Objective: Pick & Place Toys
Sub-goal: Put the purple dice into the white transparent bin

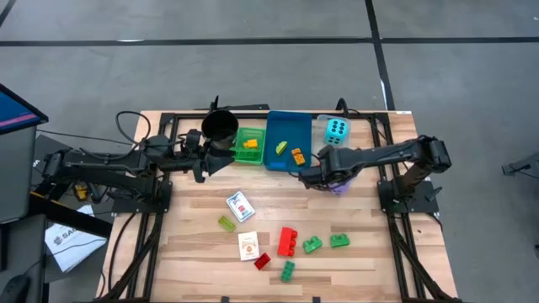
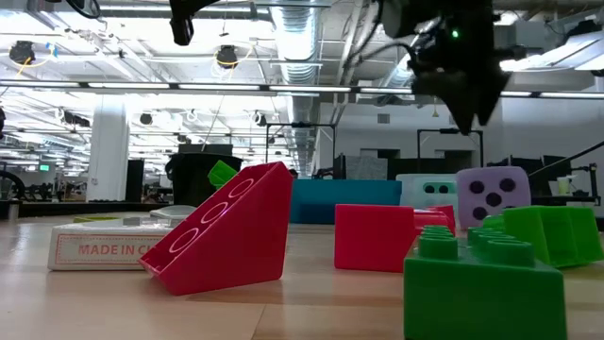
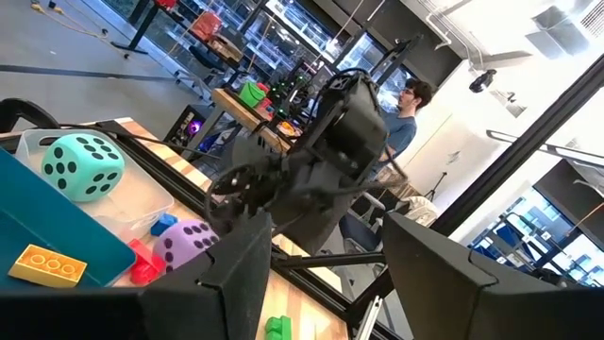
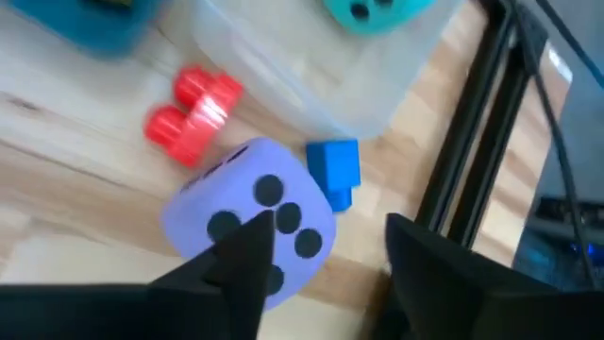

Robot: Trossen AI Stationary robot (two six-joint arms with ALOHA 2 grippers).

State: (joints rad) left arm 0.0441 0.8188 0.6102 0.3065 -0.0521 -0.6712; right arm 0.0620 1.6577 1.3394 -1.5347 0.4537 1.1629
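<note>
The right gripper [image 1: 324, 177] hangs over the purple die [image 4: 250, 222], which sits on the wood right beside the clear tray [image 4: 311, 71], on the side away from the table's far edge, with a small red brick [image 4: 193, 113] and a small blue brick [image 4: 335, 170] close against it. In the right wrist view one dark finger [image 4: 241, 260] overlaps the die's dotted face while the other stands off to its side, but the jaws are still well above the die, parted and without a hold; they do not press on it yet. The cyan die [image 1: 336, 130] rests inside the clear tray. The left gripper [image 1: 205, 160] waits beside the black cup [image 1: 220, 126], its fingers apart and nothing between them. More bricks and two white card packs [image 1: 240, 205] lie scattered on the table, well away from the clear tray. The likely trouble is the grip itself: the die is foam, and a finger landing on its top face instead of its side would squash it or tip it away. An off-centre pinch could squeeze the die out sideways and roll it toward the table's edge. The blue brick, just beside the die, could be caught by the outer finger or shoved under the tray wall. A low lift might also knock the die against the tray's rim and drop it.
</note>
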